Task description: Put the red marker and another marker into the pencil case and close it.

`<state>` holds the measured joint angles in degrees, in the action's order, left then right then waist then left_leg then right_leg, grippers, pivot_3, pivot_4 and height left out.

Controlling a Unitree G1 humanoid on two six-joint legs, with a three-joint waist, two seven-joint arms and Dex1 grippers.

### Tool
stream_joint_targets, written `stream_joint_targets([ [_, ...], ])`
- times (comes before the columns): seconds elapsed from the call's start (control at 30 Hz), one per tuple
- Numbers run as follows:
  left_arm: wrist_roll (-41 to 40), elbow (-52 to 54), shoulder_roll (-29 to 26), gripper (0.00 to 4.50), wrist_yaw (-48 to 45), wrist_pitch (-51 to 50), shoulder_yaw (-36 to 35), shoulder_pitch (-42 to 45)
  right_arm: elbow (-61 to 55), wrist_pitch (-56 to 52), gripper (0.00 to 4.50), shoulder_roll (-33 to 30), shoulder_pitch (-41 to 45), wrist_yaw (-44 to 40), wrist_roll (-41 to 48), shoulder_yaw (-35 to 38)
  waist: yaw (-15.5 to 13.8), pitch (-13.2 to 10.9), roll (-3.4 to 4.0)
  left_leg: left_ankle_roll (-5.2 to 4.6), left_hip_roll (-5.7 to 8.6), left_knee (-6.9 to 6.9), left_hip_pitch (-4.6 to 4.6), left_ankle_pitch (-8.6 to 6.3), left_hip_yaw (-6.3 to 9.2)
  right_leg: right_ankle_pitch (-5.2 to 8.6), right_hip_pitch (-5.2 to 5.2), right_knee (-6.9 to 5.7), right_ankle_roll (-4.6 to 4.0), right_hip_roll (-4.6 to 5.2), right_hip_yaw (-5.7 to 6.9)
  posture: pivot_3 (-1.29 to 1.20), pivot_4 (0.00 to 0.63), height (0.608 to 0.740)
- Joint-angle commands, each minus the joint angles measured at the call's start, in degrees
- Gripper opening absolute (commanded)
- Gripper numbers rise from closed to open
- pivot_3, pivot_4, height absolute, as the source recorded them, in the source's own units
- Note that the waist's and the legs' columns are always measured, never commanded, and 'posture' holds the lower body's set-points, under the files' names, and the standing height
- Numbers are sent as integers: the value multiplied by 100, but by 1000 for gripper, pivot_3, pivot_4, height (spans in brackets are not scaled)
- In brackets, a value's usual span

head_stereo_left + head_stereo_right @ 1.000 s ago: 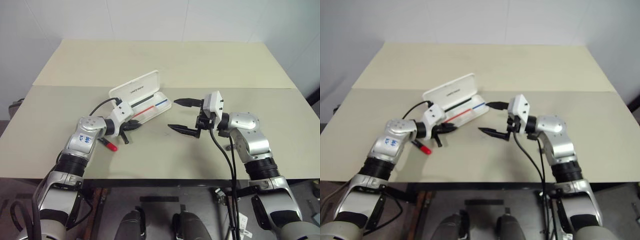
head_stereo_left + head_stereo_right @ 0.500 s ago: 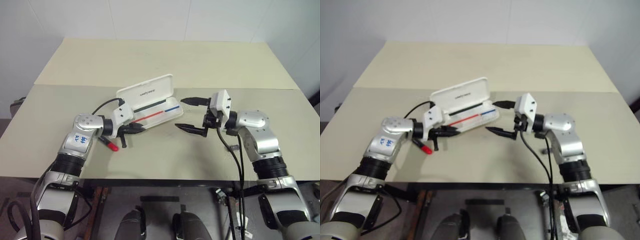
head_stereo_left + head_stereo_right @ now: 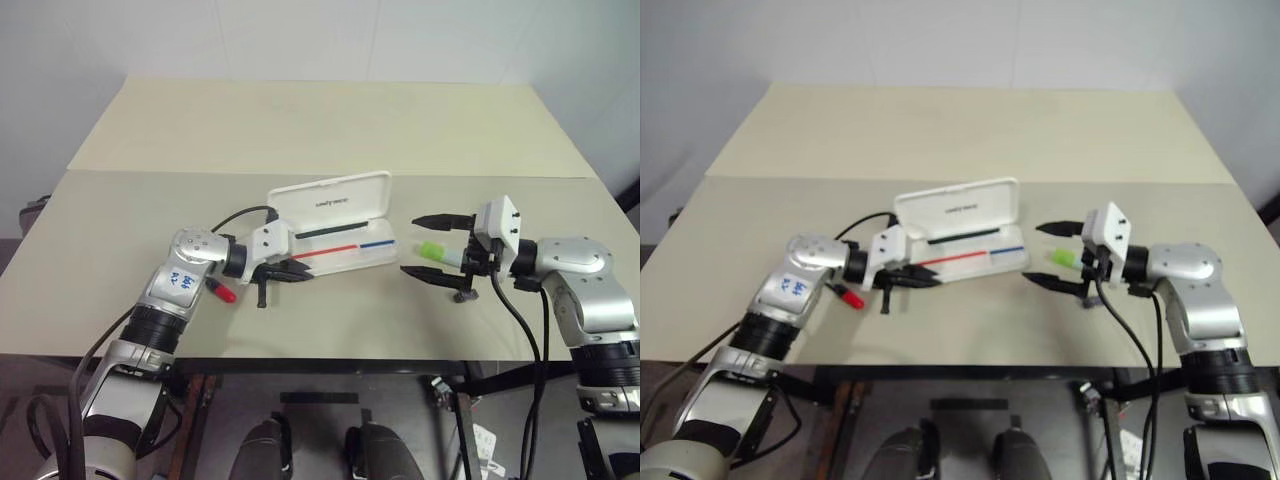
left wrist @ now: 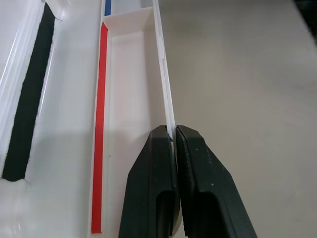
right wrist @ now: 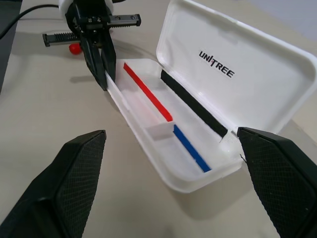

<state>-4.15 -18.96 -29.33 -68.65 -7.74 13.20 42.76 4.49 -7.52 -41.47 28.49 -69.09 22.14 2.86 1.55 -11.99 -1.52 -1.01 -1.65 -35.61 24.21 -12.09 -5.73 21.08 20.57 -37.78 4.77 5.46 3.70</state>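
Left tool: clenched on the near front wall of the pencil case, its two black fingers pinching that thin white edge at the case's left end and steadying it.
Right tool: released, fingers gaping wide, hanging just past the case's right end and looking along the tray.
Green marker: lying on the desk between the right tool's spread fingers as seen from the head, close under them; I cannot tell whether a finger is touching it. Its long axis is running roughly across the desk, in line with the case.
Red marker: lying on the desk just behind the left tool, beside its wrist, red rounded end showing, the rest hidden by the arm.
Nearer arm: the right one for the green marker, the left one for the red.
Coming move, as I judge it: the right tool stays open and waits while the left tool finishes straightening the case and lets go.
Case: open and empty, lid standing up at the back; smooth white hard plastic, rounded corners, dark lettering on the lid, red and blue stripes and a small divider inside.
Markers: green one short and stubby; red one slim.
Desk: matt, pale beige, flat.
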Motion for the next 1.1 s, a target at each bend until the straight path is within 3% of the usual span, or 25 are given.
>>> stream_joint_targets([
  [0.03, 13, -57, -2, 38, -153, 244, 69, 172, -357, -65, 4500, -77, -75, 135, 132, 223, 7, 0, 0, 0, 0, -1, 0, 0, -1, 0, 0, -1, 0, 0, -1, 0, 150, 740],
  [0.47, 229, -198, -415, 38, -387, 591, 157, -146, -617, -167, 4500, 47, -92, 468, 189, 173, 6, 0, 0, -1, 0, 0, 0, 0, 3, 0, 0, 1, 0, 1, 2, 0, 150, 740],
  [0.83, 200, -290, -330, 38, -429, 571, 149, -39, -583, -165, 4500, 158, 47, 489, 168, 73, -2, 0, 0, -1, -1, -1, -2, 0, 3, 0, -1, -1, 0, 0, 1, 0, 150, 740],
  [0.97, 150, -185, -283, 1048, -414, 464, 133, -66, -555, -154, 4500, 173, 66, 477, 162, 67, -6, 0, 0, -1, -1, -2, -1, 0, 3, 0, -1, -2, 0, 0, 1, 0, 150, 740],
  [1.1, 25, -40, -242, 2379, -397, 427, 34, -68, -496, -131, 4500, 214, 114, 463, 147, 33, -8, 0, 0, -1, -1, -3, -1, 0, 3, 0, -1, -3, 0, 0, 1, 0, 150, 740],
])
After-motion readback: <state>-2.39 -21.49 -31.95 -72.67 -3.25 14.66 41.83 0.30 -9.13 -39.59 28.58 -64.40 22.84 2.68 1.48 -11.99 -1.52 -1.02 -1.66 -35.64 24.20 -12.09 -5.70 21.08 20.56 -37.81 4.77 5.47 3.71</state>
